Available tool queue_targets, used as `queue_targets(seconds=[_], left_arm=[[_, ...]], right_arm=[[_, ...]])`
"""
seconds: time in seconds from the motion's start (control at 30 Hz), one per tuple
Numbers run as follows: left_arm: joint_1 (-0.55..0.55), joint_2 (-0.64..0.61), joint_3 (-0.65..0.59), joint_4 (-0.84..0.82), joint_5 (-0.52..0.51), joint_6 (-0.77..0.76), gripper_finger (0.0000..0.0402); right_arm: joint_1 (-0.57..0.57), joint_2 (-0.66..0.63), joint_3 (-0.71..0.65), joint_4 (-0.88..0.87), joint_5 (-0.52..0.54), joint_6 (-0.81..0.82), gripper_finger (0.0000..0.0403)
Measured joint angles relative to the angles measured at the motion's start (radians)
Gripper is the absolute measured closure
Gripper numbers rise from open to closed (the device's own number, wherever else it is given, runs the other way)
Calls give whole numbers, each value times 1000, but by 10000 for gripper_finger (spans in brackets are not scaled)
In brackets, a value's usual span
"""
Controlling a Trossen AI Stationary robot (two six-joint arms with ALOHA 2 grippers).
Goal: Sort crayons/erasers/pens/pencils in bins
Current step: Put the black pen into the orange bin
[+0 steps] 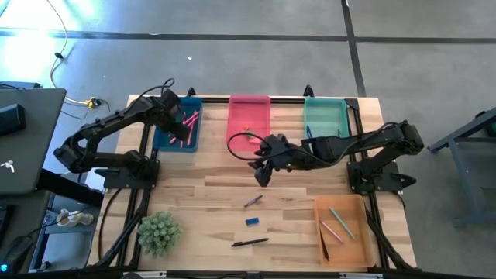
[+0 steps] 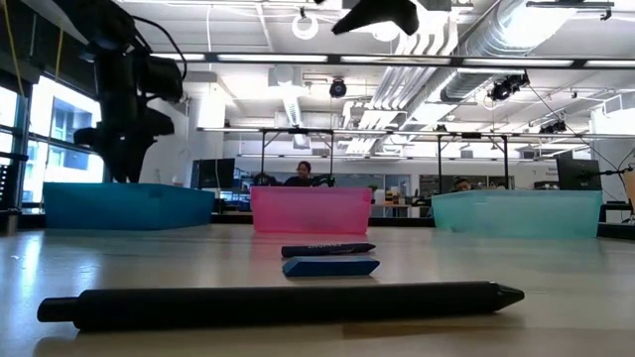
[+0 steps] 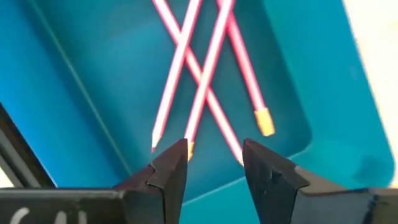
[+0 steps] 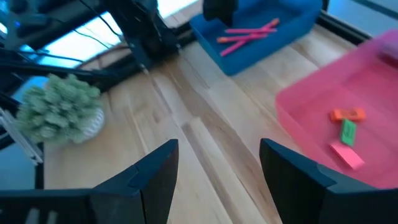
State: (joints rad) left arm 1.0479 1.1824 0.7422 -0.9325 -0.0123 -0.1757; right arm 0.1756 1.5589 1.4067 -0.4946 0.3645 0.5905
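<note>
My left gripper [image 3: 214, 154] hangs open, pointing down, just above several pink pencils [image 3: 208, 74] that lie crossed on the floor of the dark blue bin [image 1: 177, 138]; in the high view my left gripper [image 1: 175, 116] stands over that bin. My right gripper [image 1: 262, 172] is open with nothing in it, above bare table in front of the pink bin [image 1: 249, 108]. That bin holds an orange eraser [image 4: 347, 114], a green one [image 4: 347, 132] and a pink one [image 4: 347, 155]. A blue eraser [image 1: 252, 221], a short dark stick [image 1: 253, 201] and a black pen [image 1: 249, 242] lie loose on the table.
The teal bin [image 1: 325, 116] stands at the far right of the row. The orange bin [image 1: 353, 208] near the front right holds three thin sticks. A small potted plant [image 1: 159, 232] stands at the front left. Cables run down the left and right sides.
</note>
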Motion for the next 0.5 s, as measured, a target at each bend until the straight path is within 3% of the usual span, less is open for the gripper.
queue_targets(seconds=[0.27, 0.5], left_arm=[[20, -119, 7, -1, 88, 53, 274], [-21, -189, 144, 10, 107, 55, 284]], right_arm=[[21, 0, 0, 86, 6, -54, 191], [28, 0, 0, 126, 6, -99, 213]])
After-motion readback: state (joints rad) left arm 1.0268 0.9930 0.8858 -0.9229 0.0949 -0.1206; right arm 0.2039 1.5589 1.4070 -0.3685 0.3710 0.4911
